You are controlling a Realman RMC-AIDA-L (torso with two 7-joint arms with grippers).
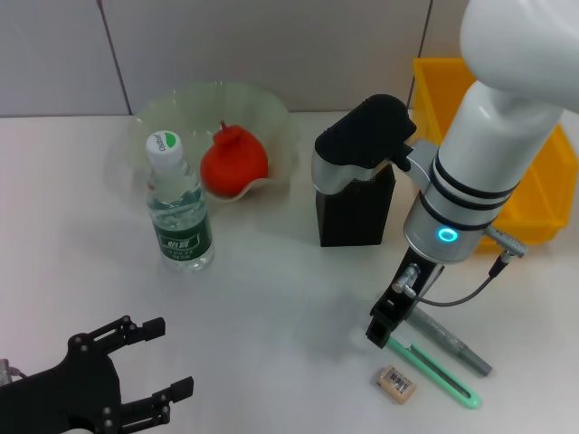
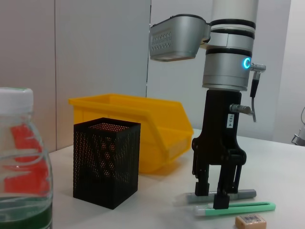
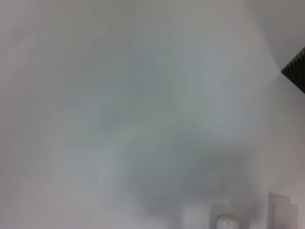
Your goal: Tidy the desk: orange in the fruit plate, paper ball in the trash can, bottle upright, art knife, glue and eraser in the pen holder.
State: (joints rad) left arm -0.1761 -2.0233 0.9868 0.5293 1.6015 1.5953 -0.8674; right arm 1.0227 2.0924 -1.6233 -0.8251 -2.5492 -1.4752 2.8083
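Note:
The orange [image 1: 233, 161] lies in the pale green fruit plate [image 1: 271, 108]. The water bottle [image 1: 179, 212] stands upright in front of it and fills the left wrist view's edge [image 2: 21, 167]. The black mesh pen holder [image 1: 355, 215] [image 2: 106, 162] stands mid-table. A green art knife [image 1: 434, 369] [image 2: 243, 208], a grey glue stick [image 1: 452, 342] [image 2: 240, 194] and an eraser [image 1: 396, 382] [image 2: 250, 220] lie on the table. My right gripper [image 1: 380, 327] [image 2: 213, 193] points down with its fingers well apart at the knife's near end, just above the table. My left gripper [image 1: 163, 360] is open and empty at the front left. No paper ball is in view.
A yellow bin [image 1: 534, 172] [image 2: 143, 126] stands at the back right behind the pen holder. The right wrist view shows only bare white table and a corner of the pen holder [image 3: 296, 71].

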